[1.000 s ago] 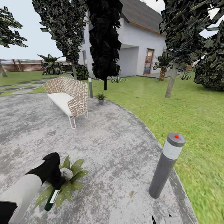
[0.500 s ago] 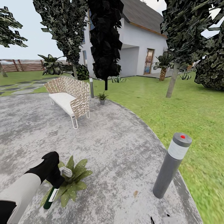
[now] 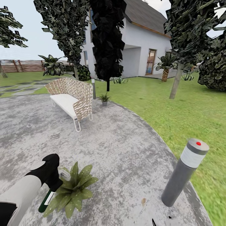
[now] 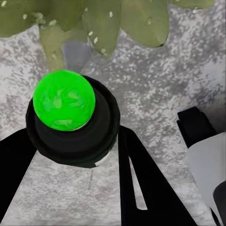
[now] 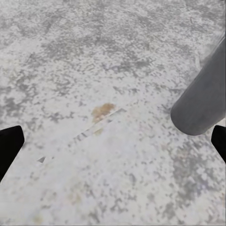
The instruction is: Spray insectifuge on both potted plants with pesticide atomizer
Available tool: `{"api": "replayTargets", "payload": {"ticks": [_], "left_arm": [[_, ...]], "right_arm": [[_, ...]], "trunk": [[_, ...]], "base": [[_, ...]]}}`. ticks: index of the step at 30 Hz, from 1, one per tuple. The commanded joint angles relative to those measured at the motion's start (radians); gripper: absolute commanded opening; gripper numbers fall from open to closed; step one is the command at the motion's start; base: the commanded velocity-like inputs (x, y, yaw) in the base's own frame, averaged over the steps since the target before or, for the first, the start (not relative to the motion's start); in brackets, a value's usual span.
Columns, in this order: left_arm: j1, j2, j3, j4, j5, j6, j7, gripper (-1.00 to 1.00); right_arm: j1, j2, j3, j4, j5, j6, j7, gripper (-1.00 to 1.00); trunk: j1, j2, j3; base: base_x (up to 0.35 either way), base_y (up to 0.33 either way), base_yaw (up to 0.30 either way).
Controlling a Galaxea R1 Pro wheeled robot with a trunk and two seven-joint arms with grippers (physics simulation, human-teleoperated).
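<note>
Left gripper (image 3: 53,185) jaws clenched on pesticide atomizer (image 3: 45,201), white label unreadable, beside potted plant (image 3: 72,189). Right jaws spread. View shifted since earlier.

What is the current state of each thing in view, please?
pesticide atomizer: held by left end effector, tilted beside the near plant.
near potted plant: upright on the patio.
far potted plant: upright at the patio edge.
right end effector: open, empty.
bollard lamp: standing.
</note>
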Motion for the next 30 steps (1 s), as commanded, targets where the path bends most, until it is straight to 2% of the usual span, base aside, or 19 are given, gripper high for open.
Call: {"api": "replayTargets", "payload": {"ticks": [1,6,13,15,19,24,27,30], "left_arm": [[0.000,-0.002,-0.005,-0.002,-0.007,0.006,-0.010,-1.00],[0.008,-0.004,-0.009,-0.002,-0.008,0.005,-0.009,-1.00],[0.011,0.020,-0.007,-0.001,-0.011,0.003,-0.006,-1.00],[0.008,0.021,-0.006,-0.001,-0.037,0.004,-0.008,-1.00],[-0.001,0.004,-0.006,-0.002,-0.100,0.005,-0.011,-1.00],[-0.006,-0.033,-0.007,-0.002,-0.110,0.006,-0.011,-1.00],[-0.006,-0.032,-0.008,-0.001,-0.110,0.006,-0.012,-1.00],[0.003,-0.019,-0.008,0.000,-0.110,0.004,-0.010,-1.00]], "right_arm": [[-0.001,0.000,-0.008,0.001,0.010,-0.003,-0.001,1.00],[-0.001,0.000,-0.008,0.001,0.010,-0.003,-0.001,1.00],[-0.001,0.000,-0.008,0.001,0.010,-0.003,-0.001,1.00],[-0.001,0.000,-0.008,0.001,0.010,-0.003,-0.001,1.00],[-0.001,0.000,-0.008,0.001,0.010,-0.003,-0.001,1.00],[-0.001,0.000,-0.008,0.002,0.010,-0.003,-0.001,1.00],[-0.001,0.000,-0.008,0.002,0.010,-0.003,-0.001,1.00],[-0.001,0.000,-0.008,0.003,0.010,-0.003,-0.001,1.00]], "trunk": [[0.000,0.000,-0.001],[0.000,0.000,-0.001],[0.000,0.000,-0.001],[0.000,0.000,-0.001],[0.000,0.000,-0.001],[0.000,0.000,-0.001],[0.000,0.000,-0.001],[0.000,0.000,-0.001]], "base": [[0.044,0.294,0.000],[0.011,0.242,0.000],[0.000,0.017,0.000],[0.000,0.000,0.000],[0.000,0.000,0.000],[0.000,0.000,0.000],[0.000,0.000,0.000],[0.000,0.000,0.000]]}}
